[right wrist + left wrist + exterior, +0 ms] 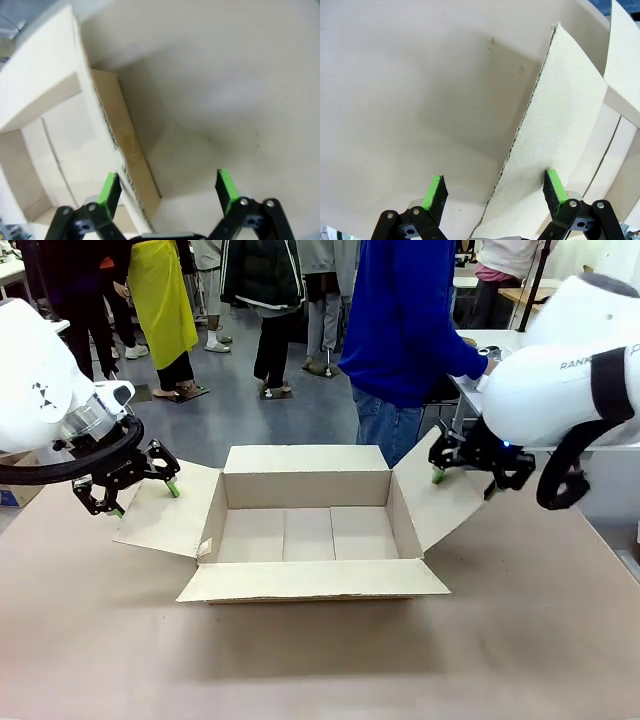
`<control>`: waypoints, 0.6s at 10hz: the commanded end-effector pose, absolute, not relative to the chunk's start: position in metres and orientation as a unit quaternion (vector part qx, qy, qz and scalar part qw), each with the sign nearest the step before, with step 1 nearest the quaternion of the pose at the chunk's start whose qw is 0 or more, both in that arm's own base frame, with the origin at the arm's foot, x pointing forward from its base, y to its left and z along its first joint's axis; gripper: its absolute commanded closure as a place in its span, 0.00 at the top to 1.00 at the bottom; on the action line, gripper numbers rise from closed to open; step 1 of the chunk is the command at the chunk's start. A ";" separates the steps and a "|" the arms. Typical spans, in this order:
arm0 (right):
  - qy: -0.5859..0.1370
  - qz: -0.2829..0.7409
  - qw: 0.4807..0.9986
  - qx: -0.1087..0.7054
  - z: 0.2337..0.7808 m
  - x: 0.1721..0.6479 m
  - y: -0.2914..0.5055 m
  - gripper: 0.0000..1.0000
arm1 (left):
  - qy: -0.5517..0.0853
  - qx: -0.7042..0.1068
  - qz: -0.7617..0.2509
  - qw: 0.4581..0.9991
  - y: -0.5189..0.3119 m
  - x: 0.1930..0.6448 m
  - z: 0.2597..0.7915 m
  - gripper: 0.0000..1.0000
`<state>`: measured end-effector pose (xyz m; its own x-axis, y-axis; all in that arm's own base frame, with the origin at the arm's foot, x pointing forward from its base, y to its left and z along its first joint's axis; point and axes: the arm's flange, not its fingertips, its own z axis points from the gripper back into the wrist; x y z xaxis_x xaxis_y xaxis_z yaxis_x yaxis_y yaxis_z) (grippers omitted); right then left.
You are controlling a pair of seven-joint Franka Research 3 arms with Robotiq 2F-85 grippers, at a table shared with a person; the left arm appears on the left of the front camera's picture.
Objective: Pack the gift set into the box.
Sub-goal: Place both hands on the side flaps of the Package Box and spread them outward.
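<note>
box [305,488] lies longways between left end effector [145,500] and right end effector [463,485], both wide open at its side flaps [165,522]

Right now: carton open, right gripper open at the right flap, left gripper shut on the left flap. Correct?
No. The left gripper is open, not shut: the left wrist view shows it straddling the edge of the left flap. Carton open, right gripper open at the right flap: correct.

Brown box [310,530], green-padded black claws
</note>
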<state>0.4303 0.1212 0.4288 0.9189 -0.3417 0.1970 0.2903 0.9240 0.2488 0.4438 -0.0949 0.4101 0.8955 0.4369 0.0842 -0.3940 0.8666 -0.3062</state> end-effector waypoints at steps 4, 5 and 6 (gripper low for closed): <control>-0.119 -0.162 0.974 0.108 0.429 0.430 0.121 1.00 | -0.076 -0.134 0.222 0.963 -0.096 0.444 0.412 1.00; -0.119 -0.162 0.974 0.108 0.429 0.430 0.121 1.00 | -0.076 -0.134 0.222 0.963 -0.096 0.444 0.412 1.00; -0.119 -0.162 0.974 0.108 0.429 0.430 0.121 1.00 | -0.076 -0.134 0.222 0.963 -0.096 0.444 0.412 1.00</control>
